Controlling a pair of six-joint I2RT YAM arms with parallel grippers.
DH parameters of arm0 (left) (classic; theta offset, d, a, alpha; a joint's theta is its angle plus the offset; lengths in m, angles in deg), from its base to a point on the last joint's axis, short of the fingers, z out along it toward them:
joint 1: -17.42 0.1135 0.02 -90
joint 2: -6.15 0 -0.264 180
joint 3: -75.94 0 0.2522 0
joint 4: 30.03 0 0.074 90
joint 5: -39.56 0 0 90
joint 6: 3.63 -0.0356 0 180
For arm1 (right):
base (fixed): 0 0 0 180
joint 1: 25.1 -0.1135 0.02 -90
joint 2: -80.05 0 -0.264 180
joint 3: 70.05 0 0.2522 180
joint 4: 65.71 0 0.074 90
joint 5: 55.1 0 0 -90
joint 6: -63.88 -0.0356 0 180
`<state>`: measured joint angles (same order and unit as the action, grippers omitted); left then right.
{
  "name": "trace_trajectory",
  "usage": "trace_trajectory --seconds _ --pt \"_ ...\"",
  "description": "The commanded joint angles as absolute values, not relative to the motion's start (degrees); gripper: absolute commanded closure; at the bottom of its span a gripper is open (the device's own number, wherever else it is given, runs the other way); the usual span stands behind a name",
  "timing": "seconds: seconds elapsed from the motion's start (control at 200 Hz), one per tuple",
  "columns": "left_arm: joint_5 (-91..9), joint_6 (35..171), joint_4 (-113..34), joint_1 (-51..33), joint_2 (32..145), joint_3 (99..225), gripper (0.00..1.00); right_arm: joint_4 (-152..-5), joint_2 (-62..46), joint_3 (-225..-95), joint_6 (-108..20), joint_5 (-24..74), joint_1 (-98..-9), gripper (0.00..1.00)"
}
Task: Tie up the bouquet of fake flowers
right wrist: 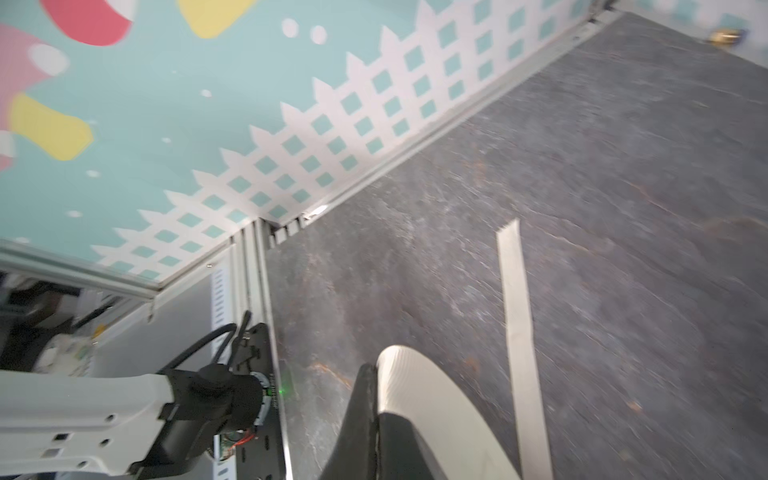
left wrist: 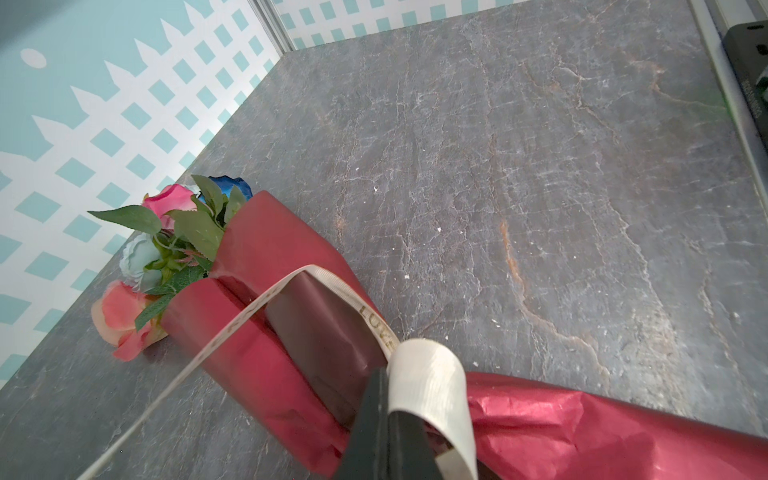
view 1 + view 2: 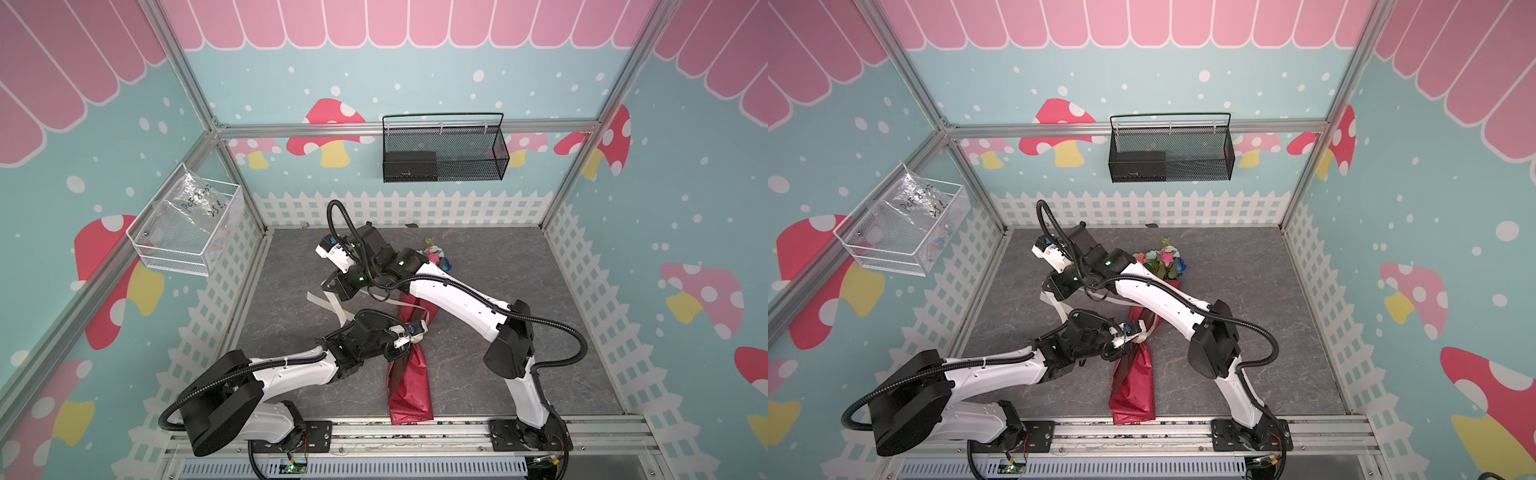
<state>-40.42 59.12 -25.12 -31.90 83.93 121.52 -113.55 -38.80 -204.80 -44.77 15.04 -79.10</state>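
The bouquet of fake flowers (image 3: pixel 409 386) (image 3: pixel 1133 382) lies on the grey table in its shiny red paper, stem end toward the front rail. Its blooms (image 3: pixel 1163 262) (image 2: pixel 166 232) point to the back. A cream lettered ribbon (image 2: pixel 428 374) loops over the wrapped middle. My left gripper (image 2: pixel 386 374) (image 3: pixel 417 332) is shut on that ribbon right at the paper. My right gripper (image 1: pixel 374 370) (image 3: pixel 326 286) is left of the bouquet and above the table. It is shut on another stretch of ribbon (image 1: pixel 415 386), whose loose tail (image 1: pixel 517 324) lies on the table.
A black mesh basket (image 3: pixel 442 153) hangs on the back wall. A white wire basket (image 3: pixel 187 224) with a plastic bag hangs on the left wall. A small gold object (image 3: pixel 304 225) and a green leaf (image 3: pixel 411 225) lie at the table's back edge. The aluminium rail (image 3: pixel 457 428) runs along the front.
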Motion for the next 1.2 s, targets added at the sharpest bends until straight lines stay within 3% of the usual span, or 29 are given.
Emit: trace_trajectory --seconds 0.0,0.135,0.335,0.735,1.196 --pt "-40.8 58.1 -24.7 -32.2 84.0 120.6 1.00 -114.8 -30.9 -202.6 -44.0 28.1 -78.8 1.00" --pt "-41.1 58.2 -25.1 -32.2 83.7 120.6 1.00 -114.4 -24.4 -199.5 -44.7 34.1 -78.8 1.00" --pt "-41.4 58.0 -25.6 -32.2 83.6 120.8 1.00 -112.0 -19.3 -197.4 -45.3 32.4 -79.2 1.00" --pt "-41.3 58.0 -25.4 -32.2 84.7 121.2 1.00 -110.3 -23.9 -202.6 -44.0 25.0 -80.4 1.00" --pt "-41.5 58.3 -25.1 -32.2 85.9 122.1 1.00 -109.5 -15.9 -198.6 -45.3 25.2 -81.7 1.00"
